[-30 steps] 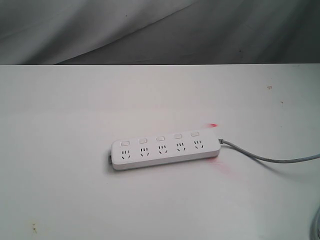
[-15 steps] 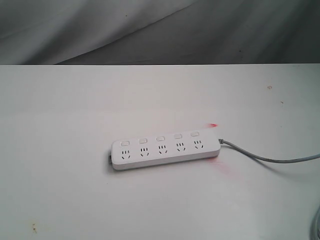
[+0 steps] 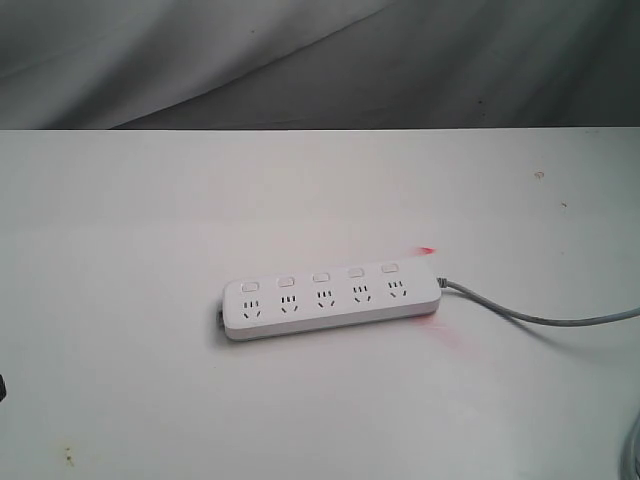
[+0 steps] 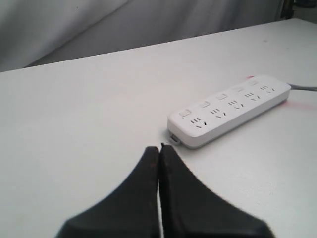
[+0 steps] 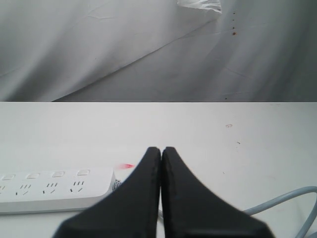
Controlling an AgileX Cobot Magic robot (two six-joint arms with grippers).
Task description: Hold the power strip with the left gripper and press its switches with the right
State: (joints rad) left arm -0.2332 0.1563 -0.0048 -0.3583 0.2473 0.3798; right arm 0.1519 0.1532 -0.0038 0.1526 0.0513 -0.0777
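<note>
A: State of the left gripper, the black two-finger claw?

B: Its fingers are seen pressed together tip to tip, with nothing gripped. It is poised over the flat white tabletop. The long white plastic power strip with rounded ends is seen ahead of the tips and off to one side, apart from them. Its plain end is the nearer one.

A: And the right gripper?

B: It is a like black claw, also closed fully and holding nothing. The strip's cord end is seen just beyond the fingers, partly hidden behind one of them. Four of the small white rounded-rectangle switches are counted there; the rest of the strip is cut off by the frame edge.

A: What is added by the exterior view?

B: The whole strip is shown lying flat and slightly skewed near the table's middle, with all five switches in a row, one by each socket set. The grippers are seen only in their own wrist views. A small dark shape at the frame edge cannot be identified.

A: The thin grey cord?

B: It is traced from the strip's end across the table to the frame edge. A curve of it is picked up beside the right gripper. A red glow is marked on the table by the cord end. Grey draped cloth is noted behind the table.
</note>
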